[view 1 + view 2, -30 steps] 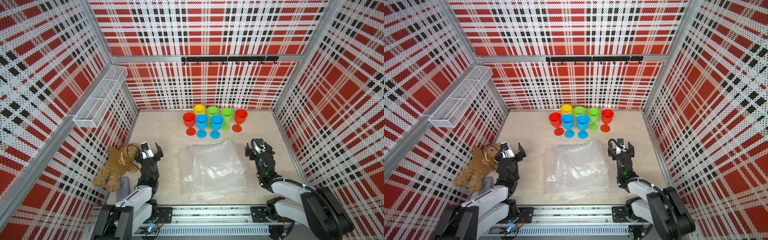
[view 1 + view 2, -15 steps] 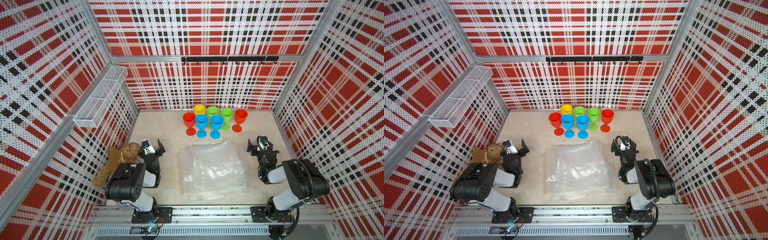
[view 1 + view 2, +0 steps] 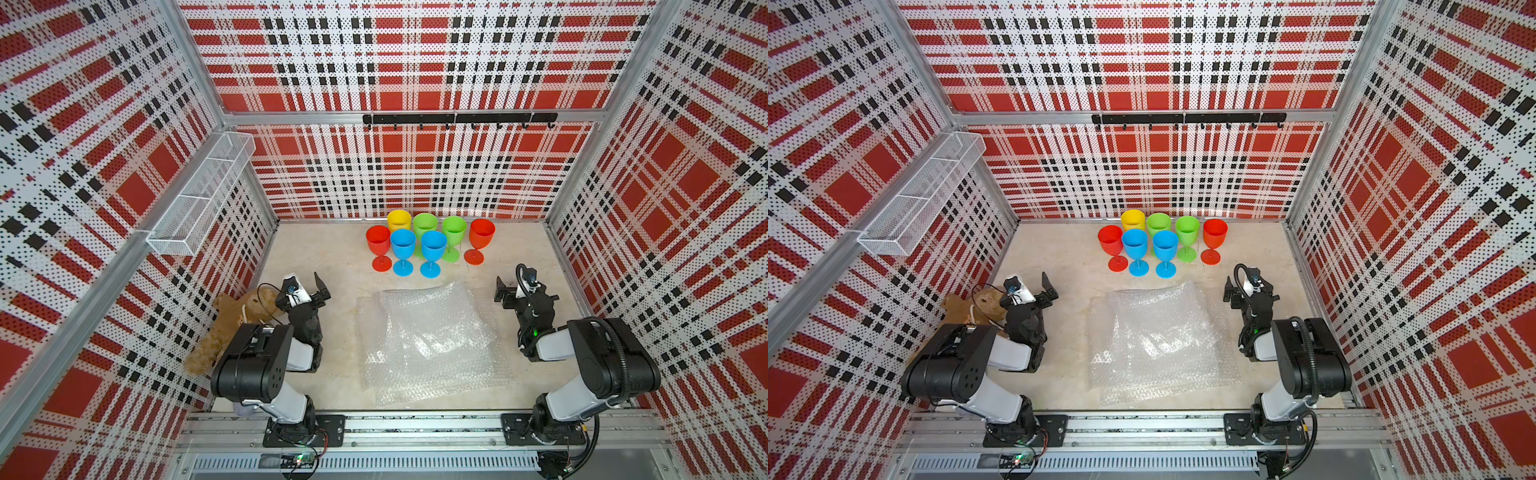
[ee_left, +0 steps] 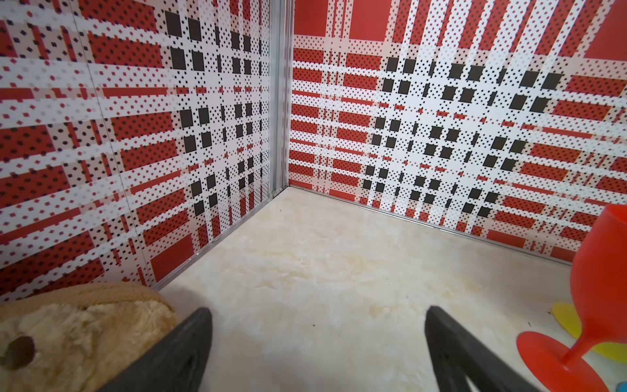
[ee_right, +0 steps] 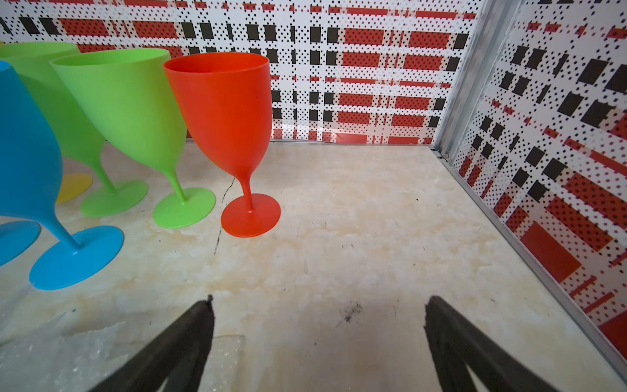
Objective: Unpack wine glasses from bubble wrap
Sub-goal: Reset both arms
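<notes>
**Both grippers open wide beside flat bubble wrap, with the glasses standing bare ahead**

The left gripper (image 4: 317, 315) sits well above the table (image 5: 356, 237). Its two dark fingers are spread far apart, with only bare tabletop between them. The right gripper (image 5: 319, 302) is posed the same way, with its fingers equally wide and gripping nothing.

A brown teddy bear (image 3: 224, 328) lies just outside the left gripper, against the side wall, with its fur close to the outer finger.

The bubble wrap (image 3: 428, 345) lies between the two grippers and a little behind their fingertips. It is spread flat on the table in overlapping clear sheets, and one corner reaches close to the right gripper's inner finger.

The seven wine glasses (image 3: 430, 245) stand ahead of both grippers, toward the back wall. They are upright in a tight cluster, apart from the wrap. One yellow and two green stand behind, two blue in front, and a red one at each end.

The red glass at the right end (image 5: 234, 135) stands ahead of the right gripper and slightly inward. The red glass at the left end (image 4: 597, 281) stands ahead of the left gripper and inward.

Higher up, a white wire basket (image 3: 199, 199) hangs on the wall on the left gripper's side. A black hook rail (image 3: 457, 118) runs across the back wall.
</notes>
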